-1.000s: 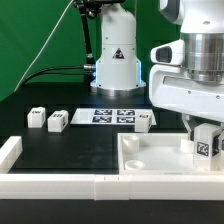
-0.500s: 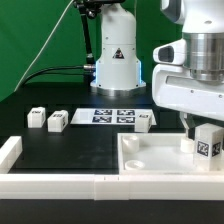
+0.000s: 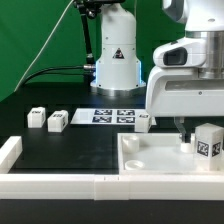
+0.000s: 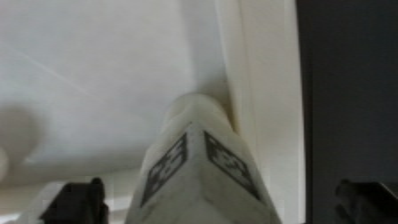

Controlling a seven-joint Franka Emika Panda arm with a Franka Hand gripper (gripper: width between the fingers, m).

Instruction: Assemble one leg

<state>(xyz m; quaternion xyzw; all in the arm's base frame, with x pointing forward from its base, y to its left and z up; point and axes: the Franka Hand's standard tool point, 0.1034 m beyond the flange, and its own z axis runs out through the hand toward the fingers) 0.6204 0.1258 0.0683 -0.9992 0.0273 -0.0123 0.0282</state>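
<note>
A leg (image 3: 208, 142), a small white block with tags, stands upright on the large white panel (image 3: 150, 160) near the corner on the exterior view's right. My gripper (image 3: 203, 128) hangs over it with the jaws open. One finger (image 3: 182, 127) shows apart from the leg's side. In the wrist view the leg (image 4: 205, 165) stands between the two dark fingertips (image 4: 75, 200) with a gap on each side, next to the panel's raised rim (image 4: 267, 90). The gripper (image 4: 219, 205) holds nothing.
Three more legs (image 3: 37, 118), (image 3: 57, 121), (image 3: 145, 120) lie on the black table at the back. The marker board (image 3: 113, 116) lies between them. A white rail (image 3: 60, 185) runs along the front, with a raised end (image 3: 10, 150) at the left. The robot base (image 3: 115, 60) stands behind.
The jaws have opened off the leg and the hand has stayed at about the same height and place. The leg stays standing on the panel.
</note>
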